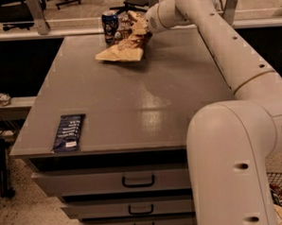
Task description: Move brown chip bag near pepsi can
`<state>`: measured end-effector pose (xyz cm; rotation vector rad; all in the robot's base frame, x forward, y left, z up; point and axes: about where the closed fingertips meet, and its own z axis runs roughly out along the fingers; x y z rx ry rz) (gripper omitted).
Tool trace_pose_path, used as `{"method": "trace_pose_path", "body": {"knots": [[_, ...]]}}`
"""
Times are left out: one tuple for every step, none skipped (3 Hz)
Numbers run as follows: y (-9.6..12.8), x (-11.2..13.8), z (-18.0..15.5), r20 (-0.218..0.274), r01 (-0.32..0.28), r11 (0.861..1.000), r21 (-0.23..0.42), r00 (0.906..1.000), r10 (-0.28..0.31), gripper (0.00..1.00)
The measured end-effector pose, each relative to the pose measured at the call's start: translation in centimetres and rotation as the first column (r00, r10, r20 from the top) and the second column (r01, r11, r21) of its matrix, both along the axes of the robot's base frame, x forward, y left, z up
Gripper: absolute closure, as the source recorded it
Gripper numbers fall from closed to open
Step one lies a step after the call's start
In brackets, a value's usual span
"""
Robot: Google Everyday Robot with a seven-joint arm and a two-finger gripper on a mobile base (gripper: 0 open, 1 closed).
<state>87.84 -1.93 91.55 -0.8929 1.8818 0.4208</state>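
Observation:
The brown chip bag (123, 45) lies crumpled at the far end of the grey table (131, 100), its cream underside showing. The pepsi can (110, 25) stands upright just left of the bag's top, at the table's far edge, almost touching it. My gripper (139, 30) is at the bag's upper right end, reaching in from the right; the bag hides its tips.
A flat dark-blue packet (68, 132) lies at the table's front left corner. Drawers (137, 181) sit below the front edge. My white arm (236, 128) fills the right side. Chair legs and a rail stand behind the table.

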Motion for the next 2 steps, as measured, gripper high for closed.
{"method": "trace_pose_path", "body": {"knots": [[0.01,0.04,0.36,0.004,-0.006,1.000,0.001,1.0000,0.006,0.12],[-0.28,-0.01,1.05,0.016,-0.010,1.000,0.005,0.9998,0.010,0.00]]}}
